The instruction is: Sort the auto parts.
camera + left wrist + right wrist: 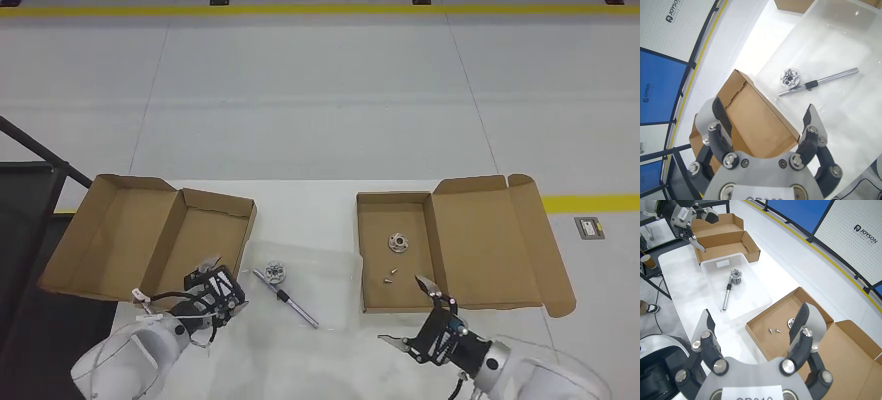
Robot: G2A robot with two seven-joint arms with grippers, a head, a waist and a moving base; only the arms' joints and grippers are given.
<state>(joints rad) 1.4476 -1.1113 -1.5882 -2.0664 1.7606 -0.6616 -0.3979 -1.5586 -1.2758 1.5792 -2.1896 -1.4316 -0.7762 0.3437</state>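
Diagonally, the steel rod (290, 301) lies flat in the clear tray (335, 282).

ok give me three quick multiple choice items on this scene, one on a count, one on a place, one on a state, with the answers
1. How many small screws lie in the right cardboard box?
A one. B two. C five.

2. Where is the metal rod?
A in the clear tray. B in the right cardboard box. C gripped by the left end effector.

3. How is the left end effector?
A shut on a screw. B shut on nothing. C open and empty.

Answers:
1 B, two screws lie side by side on the box floor.
2 A, the rod lies flat in the tray beside a round metal part.
3 C, its fingers stand wide apart with nothing between them.
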